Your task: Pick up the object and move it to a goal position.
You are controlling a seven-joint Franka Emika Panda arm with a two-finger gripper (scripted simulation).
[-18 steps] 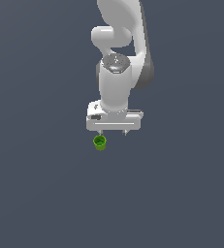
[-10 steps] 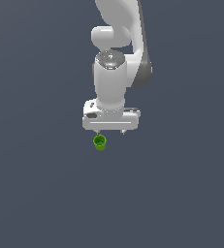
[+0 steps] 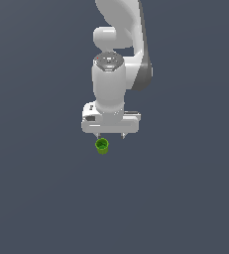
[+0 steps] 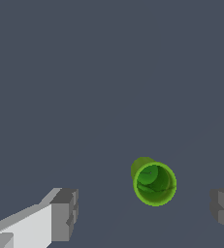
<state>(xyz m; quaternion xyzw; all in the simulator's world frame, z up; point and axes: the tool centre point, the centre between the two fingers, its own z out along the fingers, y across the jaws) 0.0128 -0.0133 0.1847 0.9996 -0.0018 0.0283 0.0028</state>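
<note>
The object (image 3: pixel 102 146) is a tiny bright green cup with a hollow top, standing on the dark grey floor just below the white hand in the exterior view. My gripper (image 3: pixel 110 135) hangs above it, pointing down, with its two short fingertips spread apart and nothing between them. In the wrist view the object (image 4: pixel 153 182) shows its open mouth, lying between the two grey fingertips (image 4: pixel 65 215), nearer to the one at the frame's edge. The gripper (image 4: pixel 145 213) is open and does not touch the cup.
The white arm (image 3: pixel 118 59) rises from the hand toward the upper edge of the exterior view. Plain dark grey floor (image 3: pixel 36 188) surrounds the cup on all sides.
The hand has shifted slightly toward the exterior view's left and stayed at about the same height over the cup. The cup has stayed in place.
</note>
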